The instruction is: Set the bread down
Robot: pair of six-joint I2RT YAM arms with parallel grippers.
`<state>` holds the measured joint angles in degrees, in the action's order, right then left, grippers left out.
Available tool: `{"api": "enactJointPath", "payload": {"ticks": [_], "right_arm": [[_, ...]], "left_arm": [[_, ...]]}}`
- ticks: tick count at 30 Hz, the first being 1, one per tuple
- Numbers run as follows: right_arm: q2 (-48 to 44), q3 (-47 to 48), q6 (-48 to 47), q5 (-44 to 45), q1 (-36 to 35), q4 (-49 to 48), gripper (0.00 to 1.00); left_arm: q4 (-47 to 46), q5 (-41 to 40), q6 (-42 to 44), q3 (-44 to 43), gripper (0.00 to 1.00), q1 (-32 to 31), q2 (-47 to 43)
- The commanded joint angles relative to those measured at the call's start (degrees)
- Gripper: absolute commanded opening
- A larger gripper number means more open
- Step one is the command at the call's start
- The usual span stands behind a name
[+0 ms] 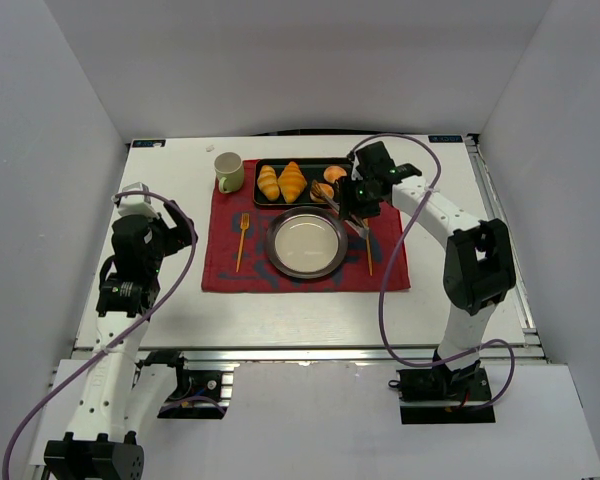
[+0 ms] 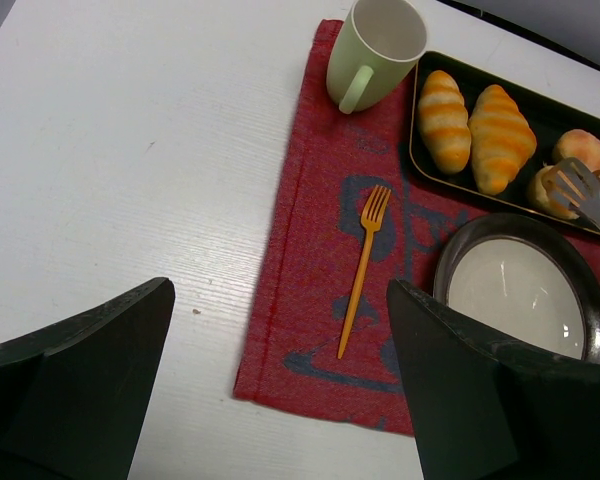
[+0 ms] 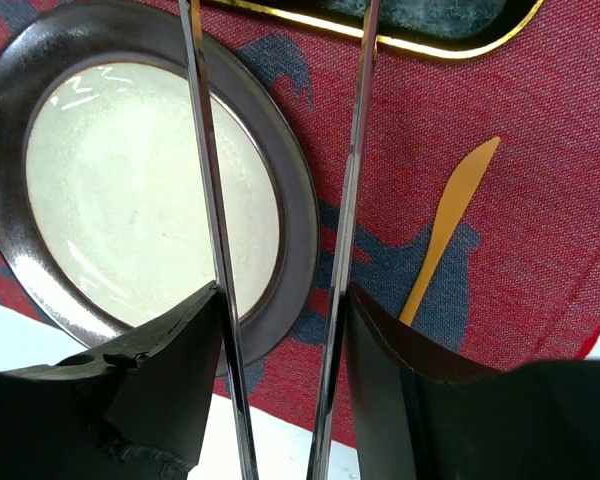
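Tongs (image 3: 205, 150) pinched in right tool (image 3: 282, 300) | tips at bun (image 2: 538, 195) | left tool (image 2: 280, 290) spread, empty

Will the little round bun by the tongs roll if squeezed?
Possibly: the small round golden-orange bun looks domed, so it could roll inside the black gold-rimmed tray. Its surface looks smooth, so the thin metal tongs might slip. It's small, probably light.

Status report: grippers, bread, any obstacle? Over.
Left gripper open, empty. Right gripper shut on long metal tongs, tips at one small round golden bun in black tray; other bun beside. Round metal plate bare. No obstacle.
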<state>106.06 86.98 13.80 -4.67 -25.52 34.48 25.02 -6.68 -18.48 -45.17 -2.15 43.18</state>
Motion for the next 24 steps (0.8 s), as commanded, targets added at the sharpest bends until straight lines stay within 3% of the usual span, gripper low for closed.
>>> {"api": "enactJointPath", "payload": {"ticks": [1,8,10,12,14,24], "right_arm": [[-3.3,-0.5,-1.2,-0.1,-0.6,-0.7,0.55],[-1.1,1.5,-2.6,-4.9,-0.8,0.1,0.53],[-0.1,2.2,-2.7,-5.5,-0.8,1.1,0.42],[0.4,2.9,-2.6,-5.9,-0.8,1.5,0.4],[0.2,2.9,-2.3,-5.3,-0.8,1.2,0.3],[-6.6,9.3,-1.7,-2.5,-0.8,4.5,0.29]], "left_arm": [[0.1,-0.3,0.2,-1.1,0.98,-0.1,-1.0],[0.1,-0.4,0.2,-1.0,0.98,-0.1,-1.2],[0.2,-0.6,0.3,-1.2,0.98,-0.1,-1.1],[0.3,-0.7,0.5,-1.3,0.98,-0.1,-1.0],[0.4,-0.7,0.5,-1.4,0.98,-0.1,-0.9],[0.6,-0.4,0.9,-2.2,0.98,-0.1,0.1]]}}
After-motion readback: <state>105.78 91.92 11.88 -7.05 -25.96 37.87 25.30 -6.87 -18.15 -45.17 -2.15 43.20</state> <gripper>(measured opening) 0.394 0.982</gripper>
